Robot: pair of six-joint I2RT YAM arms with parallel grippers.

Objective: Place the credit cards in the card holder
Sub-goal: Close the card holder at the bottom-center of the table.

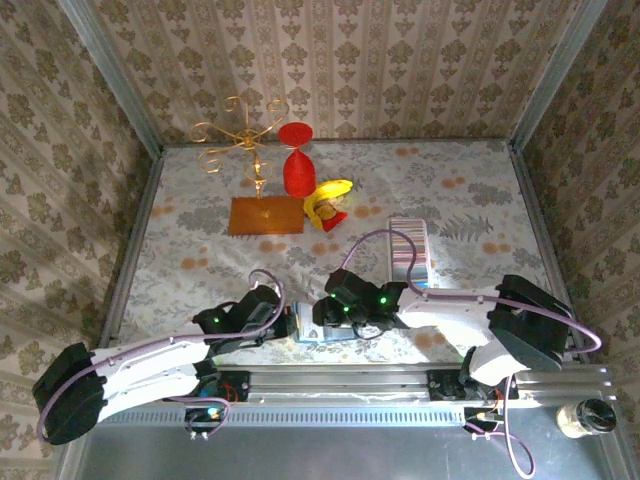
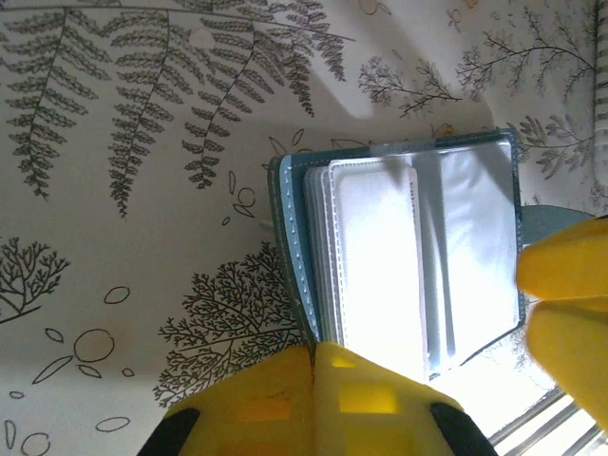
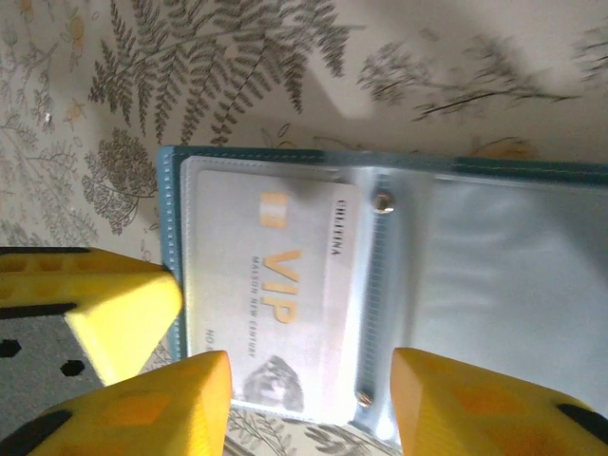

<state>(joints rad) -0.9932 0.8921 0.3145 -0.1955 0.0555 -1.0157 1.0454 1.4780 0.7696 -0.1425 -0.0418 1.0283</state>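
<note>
Left hand (image 1: 283, 322): fully closed. In its wrist cam the two yellow fingers (image 2: 285, 399) press flat together, and the teal cover edge of the card holder (image 2: 293, 237) runs straight into the seam btwn them, so it's nipped at that edge. The card holder (image 1: 322, 335) lies open on the bench (image 1: 190, 250) near the front edge, btwn the two hands.

Right hand (image 1: 338, 318): approx half open, nothing in it. In its wrist cam the right hand (image 3: 309, 385) hangs over the holder's lower edge, one finger each side of the spine w/ its two metal studs. Can't tell if the fingers touch the plastic.

Credit card (image 3: 275, 285): pale, gold "VIP" lettering, lying inside a clear sleeve on the left page of the card holder (image 3: 475, 275).

Hidden / unclear:
- Top cam: both hands cover most of the holder, leaving a pale blue sliver visible.
- Left wrist cam: sleeves washed out by glare, contents unreadable. Its own fingers hide the holder's lower edge. The right hand's fingers (image 2: 568, 304) are cut off by the frame.
- Right wrist cam: holder's right end runs out of frame. Small print on the card is blurred. A left-hand finger (image 3: 114, 294) sits against the cover's left edge and hides the corner.
- Striped silvery tray (image 1: 410, 250) lies farther back, well apart from the holder; too small to make out detail.
</note>
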